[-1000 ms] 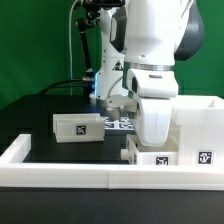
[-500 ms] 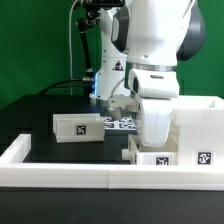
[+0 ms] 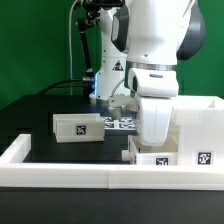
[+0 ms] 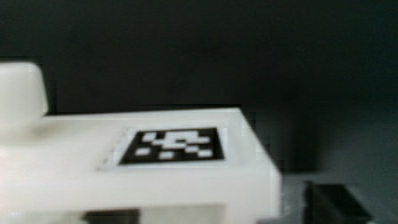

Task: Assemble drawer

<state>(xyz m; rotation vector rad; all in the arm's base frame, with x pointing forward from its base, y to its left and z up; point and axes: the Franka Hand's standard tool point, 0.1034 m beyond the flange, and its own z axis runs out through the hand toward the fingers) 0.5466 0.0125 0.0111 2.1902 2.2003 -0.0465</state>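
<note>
In the exterior view one small white tray (image 3: pixel 78 127) with a tag lies on the black table at the left. The tall box shell (image 3: pixel 197 122) stands at the right. A second tagged white part (image 3: pixel 160 158) sits low to the left of it, under my arm. My wrist body hides the gripper there. In the wrist view a white part with a square tag (image 4: pixel 175 146) fills the lower left of the frame close below the camera. My gripper (image 4: pixel 222 212) straddles it. One dark finger (image 4: pixel 338 200) stands a little apart from the part's edge, and the jaws look open.
The low white rail (image 3: pixel 70 172) edges the table's front and left side. The marker board (image 3: pixel 121 124) lies flat behind my wrist. A black stand with cables (image 3: pixel 90 50) rises at the back.
</note>
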